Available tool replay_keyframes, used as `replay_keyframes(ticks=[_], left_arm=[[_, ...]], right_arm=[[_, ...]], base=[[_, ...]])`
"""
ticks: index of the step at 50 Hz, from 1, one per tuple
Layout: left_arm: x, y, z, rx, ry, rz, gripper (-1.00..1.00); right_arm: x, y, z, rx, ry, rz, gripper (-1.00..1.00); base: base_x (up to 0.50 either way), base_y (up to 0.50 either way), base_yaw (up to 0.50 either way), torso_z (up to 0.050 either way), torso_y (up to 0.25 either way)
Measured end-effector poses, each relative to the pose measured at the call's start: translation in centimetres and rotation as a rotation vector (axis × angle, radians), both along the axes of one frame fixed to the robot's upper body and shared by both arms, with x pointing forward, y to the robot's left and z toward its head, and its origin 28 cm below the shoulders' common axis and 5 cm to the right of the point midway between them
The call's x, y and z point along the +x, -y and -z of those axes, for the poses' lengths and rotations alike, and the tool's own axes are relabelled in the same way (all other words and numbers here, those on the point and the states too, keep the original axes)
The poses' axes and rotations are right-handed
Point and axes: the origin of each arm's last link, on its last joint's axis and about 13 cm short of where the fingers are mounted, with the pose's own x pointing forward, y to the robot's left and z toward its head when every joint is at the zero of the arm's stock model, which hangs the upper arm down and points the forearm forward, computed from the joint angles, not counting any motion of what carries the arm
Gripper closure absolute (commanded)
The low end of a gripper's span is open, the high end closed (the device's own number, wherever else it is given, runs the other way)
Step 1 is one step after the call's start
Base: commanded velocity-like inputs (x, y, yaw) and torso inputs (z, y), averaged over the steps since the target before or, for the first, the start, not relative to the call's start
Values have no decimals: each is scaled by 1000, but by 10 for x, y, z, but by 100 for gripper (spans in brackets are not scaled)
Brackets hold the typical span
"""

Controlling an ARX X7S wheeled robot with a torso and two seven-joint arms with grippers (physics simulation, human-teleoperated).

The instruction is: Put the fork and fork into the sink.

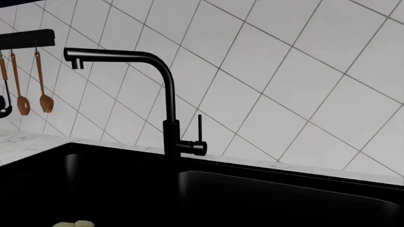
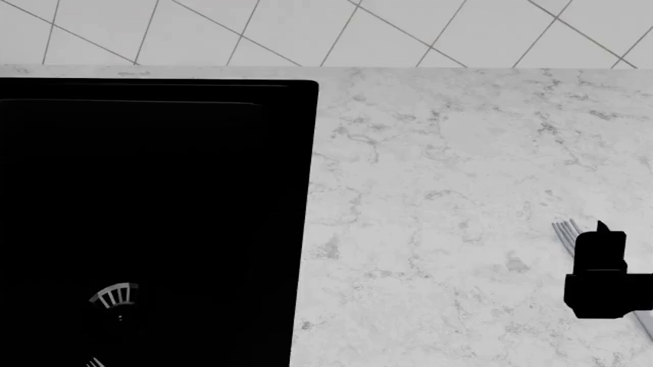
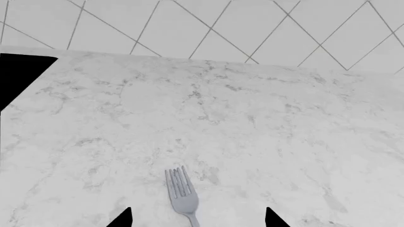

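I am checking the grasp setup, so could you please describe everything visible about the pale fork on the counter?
The pale silver-grey fork looks metallic, with four slim tines and a narrowing neck; its handle runs out of the right wrist view. It lies flat on the white marbled countertop, tines pointing toward the tiled wall, between the right gripper fingertips, which stand apart without touching it.

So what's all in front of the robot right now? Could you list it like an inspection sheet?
Surface: white marbled counter, bare apart from one fork.
Job's things: pale fork lying flat on the counter; black sink with a silvery drain grate; second fork in the sink, only its tine tips showing.
Clutter: pale lumps at the sink bottom, unclear what.
Hands: right hand open, fingertips either side of the fork's neck; left hand not in view.
Cables: nothing seen.
Surroundings: tiled wall, black tap, hanging wooden utensils.
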Motion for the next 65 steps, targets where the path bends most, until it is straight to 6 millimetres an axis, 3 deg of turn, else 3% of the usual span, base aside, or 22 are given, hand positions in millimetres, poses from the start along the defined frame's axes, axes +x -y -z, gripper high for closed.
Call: replay_keyframes(ticks=[42, 65], left_arm=[[0, 0, 1, -1, -5, -6, -100], [-3, -1, 1, 0, -3, -10, -100]], right_arm=[[43, 16, 48, 31, -140, 52, -100], [54, 15, 72, 84, -154, 27, -100]], base=[[0, 0, 0, 0, 0], [0, 0, 0, 0, 0]])
